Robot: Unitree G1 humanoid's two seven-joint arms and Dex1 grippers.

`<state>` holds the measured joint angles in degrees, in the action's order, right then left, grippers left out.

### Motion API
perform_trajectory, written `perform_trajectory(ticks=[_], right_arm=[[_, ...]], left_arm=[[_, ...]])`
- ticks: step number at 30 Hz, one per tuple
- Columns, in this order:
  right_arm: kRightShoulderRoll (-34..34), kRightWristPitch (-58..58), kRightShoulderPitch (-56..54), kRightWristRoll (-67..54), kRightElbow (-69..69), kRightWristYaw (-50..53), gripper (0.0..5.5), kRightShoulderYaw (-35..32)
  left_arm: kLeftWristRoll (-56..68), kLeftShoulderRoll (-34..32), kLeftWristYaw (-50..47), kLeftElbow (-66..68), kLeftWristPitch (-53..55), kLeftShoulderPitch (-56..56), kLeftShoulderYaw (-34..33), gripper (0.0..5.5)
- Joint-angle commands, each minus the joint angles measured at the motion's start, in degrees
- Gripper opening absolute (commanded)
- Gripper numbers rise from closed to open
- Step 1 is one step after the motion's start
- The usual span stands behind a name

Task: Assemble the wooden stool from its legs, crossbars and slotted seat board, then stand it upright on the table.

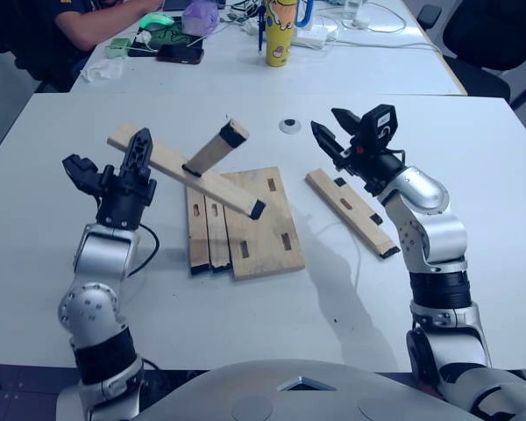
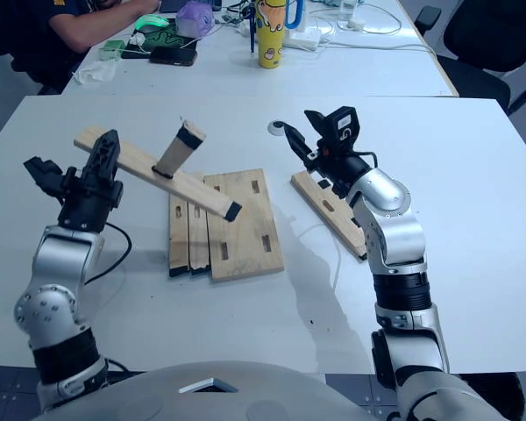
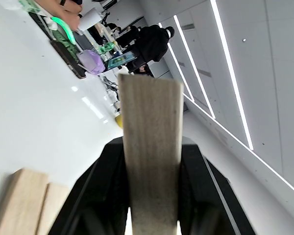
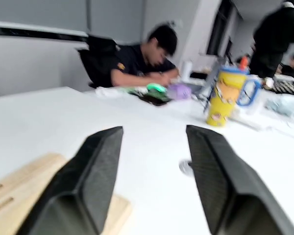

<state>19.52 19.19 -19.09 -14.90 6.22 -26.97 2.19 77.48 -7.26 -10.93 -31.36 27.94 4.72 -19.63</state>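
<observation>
A slotted seat board (image 1: 265, 224) lies flat mid-table, with two dark-tipped wooden slats (image 1: 207, 233) against its left edge. My left gripper (image 1: 107, 149) is shut on the near end of a long wooden bar (image 1: 171, 164). The bar slants across in the air above the board. A short leg piece (image 1: 217, 147) stands tilted out of a slot in the bar. In the left wrist view that bar (image 3: 152, 147) sits tight between the black jaws. My right gripper (image 1: 327, 121) hovers open above the far end of another slotted bar (image 1: 352, 212), which lies right of the board.
A small round grey disc (image 1: 288, 125) lies behind the board. A second table behind carries a yellow mug (image 1: 280, 35), a phone (image 1: 180, 54) and clutter, with a seated person at its left. White tabletop (image 1: 272, 333) runs along the front.
</observation>
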Motion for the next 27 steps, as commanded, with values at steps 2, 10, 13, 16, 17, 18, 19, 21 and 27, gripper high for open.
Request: perform_trajectory(ticks=[2,10,13,16,17,18,19,21,27], right_arm=[[3.99,-0.69,5.18,5.14,0.05,-2.97,1.33,4.16],[3.0,-1.61,6.25,7.62,0.47,-1.53,0.07,4.03],[2.79,-1.45,7.34,7.83,1.31,-1.37,0.01,4.2],[2.66,-1.01,8.12,8.06,2.12,-1.35,0.0,4.05],[2.64,-0.84,8.2,8.15,2.3,-1.48,0.0,4.19],[2.67,-0.73,8.35,8.25,2.47,-1.55,0.0,4.28],[2.65,-0.67,8.42,8.33,2.52,-1.65,0.0,4.41],[2.64,-0.58,8.58,8.47,2.64,-1.71,0.0,4.5],[2.79,-0.65,8.36,8.94,2.72,-1.75,0.0,5.04]], left_arm=[[-1.85,-2.16,-6.02,-4.25,1.4,3.44,1.04,1.05],[-13.31,1.34,-9.45,-7.91,-0.97,9.12,6.68,1.05],[-19.87,1.03,-7.81,-10.56,-2.54,10.71,9.2,1.05],[-25.53,1.01,-6.96,-13.45,-4.28,12.24,11.05,1.05],[-27.11,1.14,-6.71,-14.59,-4.84,12.73,11.63,1.05],[-28.23,1.44,-6.61,-15.37,-5.29,12.91,12.15,1.05],[-29.56,1.65,-6.42,-16.05,-5.76,13.16,12.68,1.05],[-31.37,2.12,-6.05,-16.68,-6.23,13.67,13.81,1.05],[-35.24,2.92,-5.64,-14.13,-5.56,15.31,16.03,1.05]])
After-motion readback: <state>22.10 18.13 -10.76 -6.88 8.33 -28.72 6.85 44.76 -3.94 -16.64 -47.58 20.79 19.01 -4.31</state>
